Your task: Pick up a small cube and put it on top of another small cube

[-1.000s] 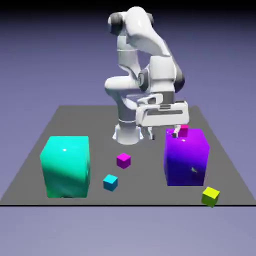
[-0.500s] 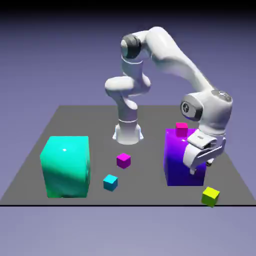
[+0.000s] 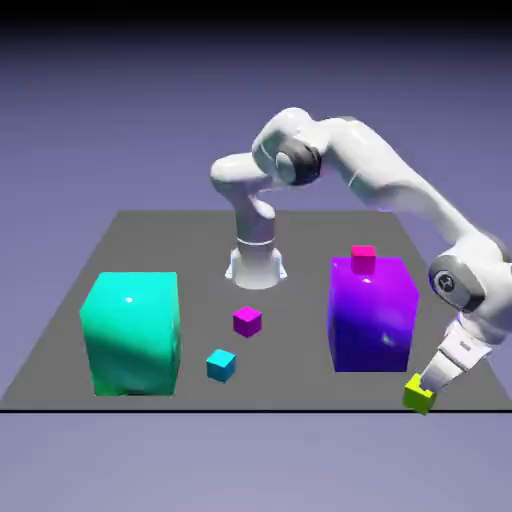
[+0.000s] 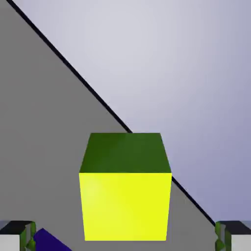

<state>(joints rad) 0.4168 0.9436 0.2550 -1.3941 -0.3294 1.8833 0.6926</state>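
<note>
Now your gripper (image 3: 426, 390) stands wide, a fingertip (image 4: 14, 236) showing at each side of the lime cube (image 4: 125, 196) so they can close on its flanks, and that cube rests unheld on the grey surface (image 3: 300, 340) near its front corner, centred between them.

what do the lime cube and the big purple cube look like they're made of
Lime cube: flat, even colour with no highlights, so it reads as matte plastic or painted block, though the render leaves that open. Big purple cube: bright white glints on its top and face, suggesting glossy, polished plastic.
</note>
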